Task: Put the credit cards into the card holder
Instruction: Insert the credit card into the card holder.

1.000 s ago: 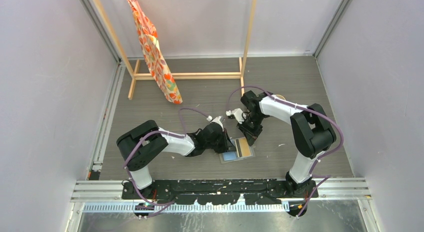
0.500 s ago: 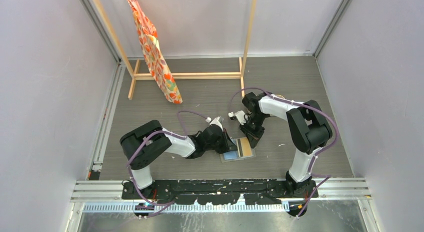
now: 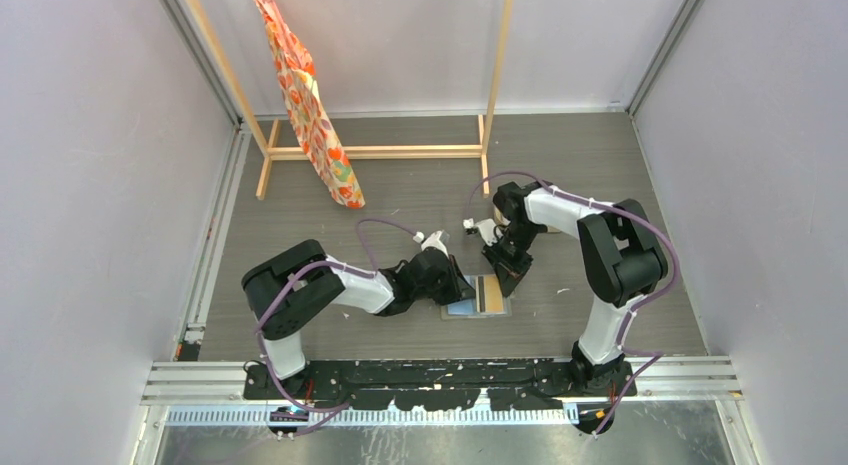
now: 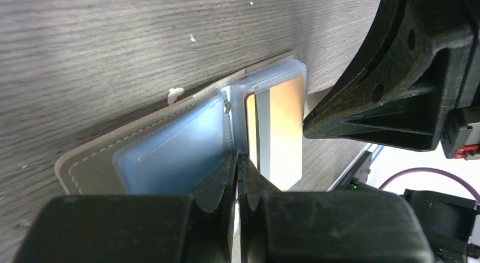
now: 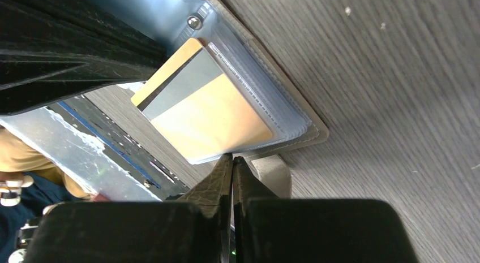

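The card holder [image 3: 462,309] lies open on the grey table between the two arms, pale blue inside [image 4: 170,152] with a grey stitched edge [image 5: 310,129]. One tan credit card [image 3: 487,294] with a grey stripe sits in the clear sleeve of its right half [image 4: 283,124] [image 5: 210,115]. My left gripper [image 3: 459,288] [image 4: 236,156] is shut, its tips at the holder's middle fold. From the far side comes my right gripper [image 3: 510,283] [image 5: 232,157], also shut, with its tips against the sleeve's outer edge, next to the holder's strap tab [image 5: 275,173].
A wooden rack [image 3: 375,152] with an orange patterned cloth [image 3: 300,95] stands at the back left. Purple-grey walls close in both sides. The arms' mounting rail [image 3: 440,375] runs along the near edge.
Both grippers have shifted only slightly, and the holder has stayed in nearly the same place. Both grippers remain shut.
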